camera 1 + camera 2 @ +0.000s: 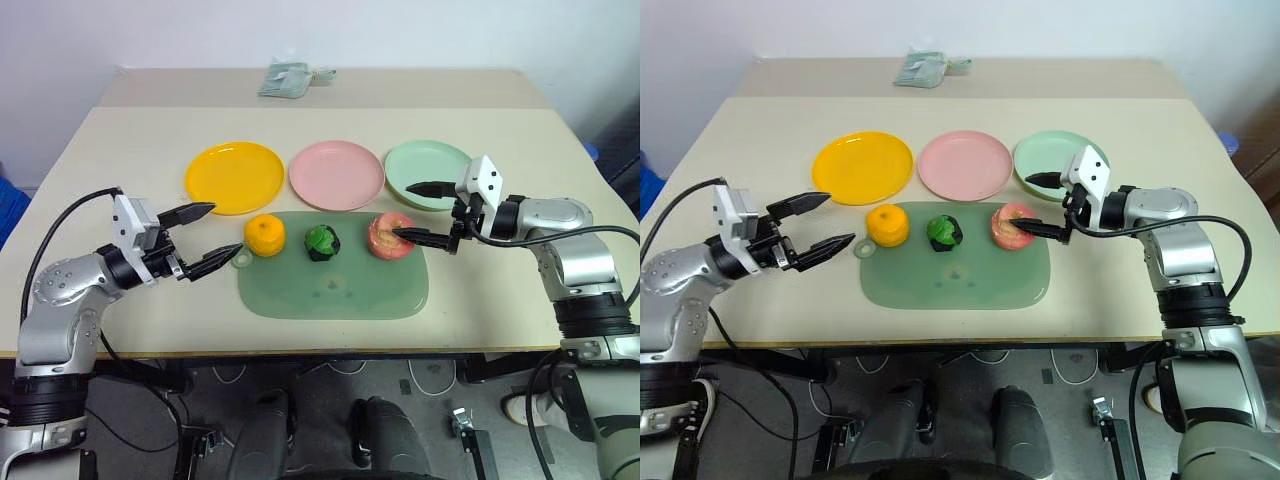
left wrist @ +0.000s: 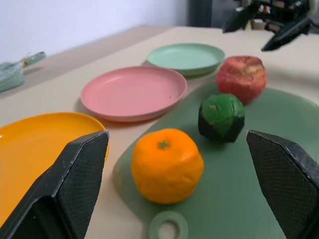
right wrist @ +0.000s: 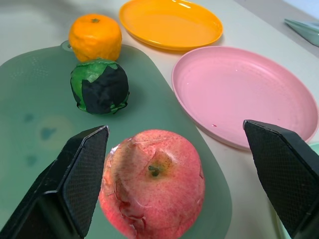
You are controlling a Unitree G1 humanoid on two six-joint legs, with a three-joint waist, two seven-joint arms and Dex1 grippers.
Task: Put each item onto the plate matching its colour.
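Both grippers gape empty; we should centre our right gripper point(image 1: 425, 212) around the apple point(image 1: 388, 235), at the mat's point(image 1: 335, 290) right end, before squeezing.

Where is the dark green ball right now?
The dark green ball sits on the green mat, between the mandarin on its left and the apple on its right, just below the pink plate.

Colours here are pretty bright: the mandarin point(image 1: 265, 234) is orange-yellow with a tiny green stem spot, the knobbly ball point(image 1: 322, 241) is green with dark, nearly black patches, and the apple point(image 1: 389, 235) is pink-red and blotchy. Plates go yellow plate point(image 1: 235, 177), pink plate point(image 1: 336, 174), pale mint plate point(image 1: 424, 172). The mat point(image 1: 333, 282) is translucent green with a few darker spots, and the table point(image 1: 120, 150) is plain beige.
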